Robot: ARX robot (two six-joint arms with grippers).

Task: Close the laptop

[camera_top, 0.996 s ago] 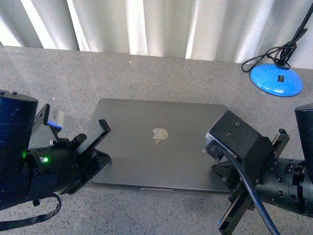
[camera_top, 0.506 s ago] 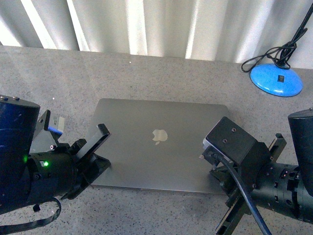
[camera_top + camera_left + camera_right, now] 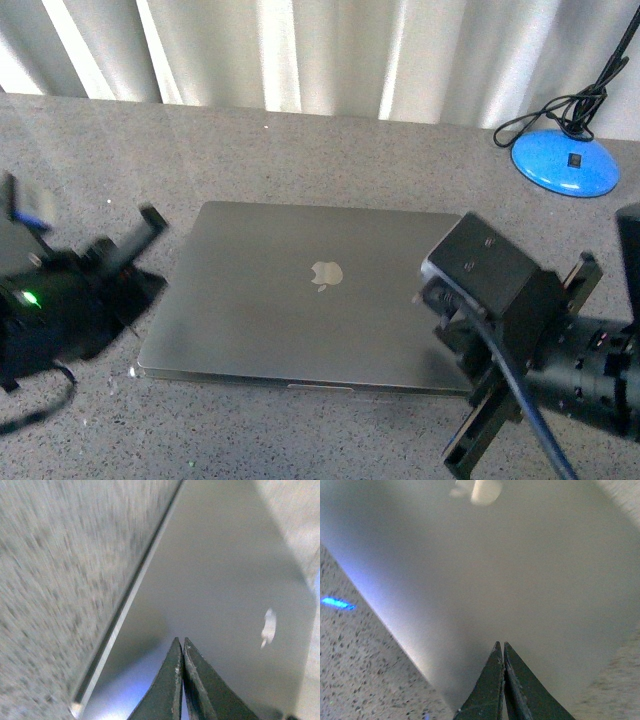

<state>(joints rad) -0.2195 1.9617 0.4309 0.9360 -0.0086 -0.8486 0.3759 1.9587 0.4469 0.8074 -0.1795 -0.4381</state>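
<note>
The laptop lies shut and flat on the speckled grey table, its apple logo facing up. My left gripper is shut and empty, blurred, just off the laptop's left edge. In the left wrist view the shut left gripper points over the lid near its edge. My right gripper is shut and empty over the lid's right front part, mostly hidden under its camera box. In the right wrist view the shut right gripper sits low over the lid.
A blue lamp base with a black cable stands at the back right. White curtains hang behind the table's far edge.
My left arm has swung left, off the laptop's left side, baring its front left corner. My right arm has barely moved. The laptop stays shut.
</note>
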